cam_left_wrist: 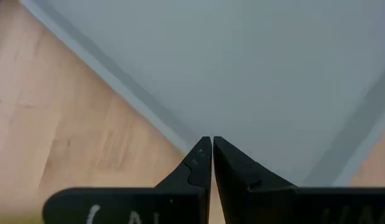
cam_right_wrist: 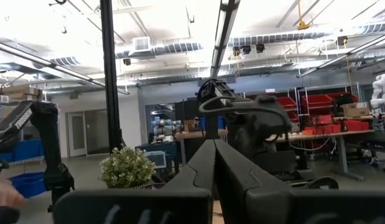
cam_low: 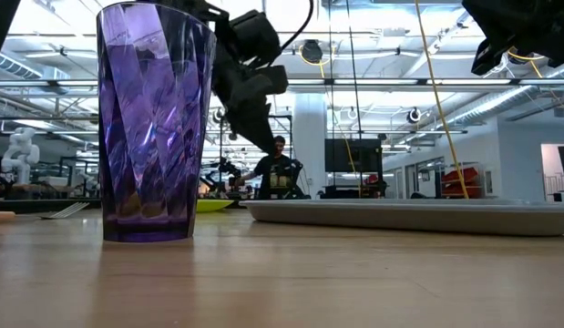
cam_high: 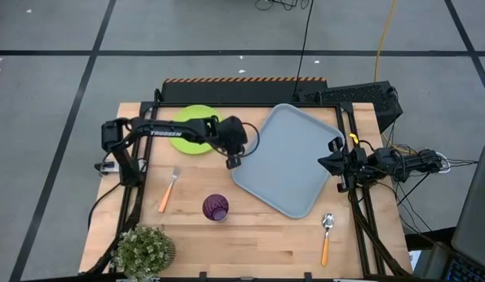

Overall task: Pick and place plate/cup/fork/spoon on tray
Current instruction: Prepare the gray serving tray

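The grey-blue tray (cam_high: 293, 160) lies askew in the middle of the table. My left gripper (cam_high: 233, 162) is shut and empty, hanging over the tray's left rim (cam_left_wrist: 142, 99) and pointing slantwise down. The lime-green plate (cam_high: 187, 125) lies flat at the far left, partly under my left arm. Nearer lie the fork (cam_high: 168, 190) and the spoon (cam_high: 327, 233), and the purple cup (cam_high: 215, 207) stands upright between them. My right gripper (cam_right_wrist: 213, 144) waits shut at the tray's right edge (cam_high: 336, 149), raised off the table.
A potted plant (cam_high: 144, 251) stands at the table's near left corner. Black gear (cam_high: 360, 95) sits at the far right. Bare wood lies between the cup and the spoon. A person (cam_low: 277, 169) stands in the room beyond the table.
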Action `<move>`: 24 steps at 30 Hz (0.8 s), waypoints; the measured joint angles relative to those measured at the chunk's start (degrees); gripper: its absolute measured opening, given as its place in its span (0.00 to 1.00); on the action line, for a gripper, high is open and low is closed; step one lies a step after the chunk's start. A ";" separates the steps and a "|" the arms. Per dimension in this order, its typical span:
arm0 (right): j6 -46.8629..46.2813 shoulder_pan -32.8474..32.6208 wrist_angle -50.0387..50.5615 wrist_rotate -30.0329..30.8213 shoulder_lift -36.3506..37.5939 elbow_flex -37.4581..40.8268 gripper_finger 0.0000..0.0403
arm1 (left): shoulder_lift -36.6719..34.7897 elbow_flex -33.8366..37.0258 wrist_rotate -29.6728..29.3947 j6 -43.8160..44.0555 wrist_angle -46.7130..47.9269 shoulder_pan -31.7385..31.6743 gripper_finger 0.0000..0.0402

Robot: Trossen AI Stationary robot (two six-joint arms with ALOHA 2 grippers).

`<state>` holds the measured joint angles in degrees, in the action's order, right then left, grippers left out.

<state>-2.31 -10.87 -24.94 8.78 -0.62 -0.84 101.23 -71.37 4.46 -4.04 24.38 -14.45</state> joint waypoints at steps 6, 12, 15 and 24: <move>-0.19 0.00 -0.05 0.04 0.00 0.00 0.00 | -0.01 0.00 -0.32 7.99 0.60 1.71 0.05; -1.37 0.00 -0.07 0.09 0.02 0.00 0.00 | 3.12 -0.07 -0.49 10.80 1.80 2.64 0.05; -1.51 0.00 -0.03 0.03 0.02 0.00 0.00 | 5.25 -0.06 -0.43 10.82 2.06 2.64 0.05; -1.45 0.00 0.38 0.04 0.01 0.00 0.00 | 8.10 -0.07 -1.31 10.23 1.82 2.86 0.05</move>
<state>-3.75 -10.87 -24.56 8.81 -0.62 -0.84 109.33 -71.44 3.15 6.19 26.20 -11.60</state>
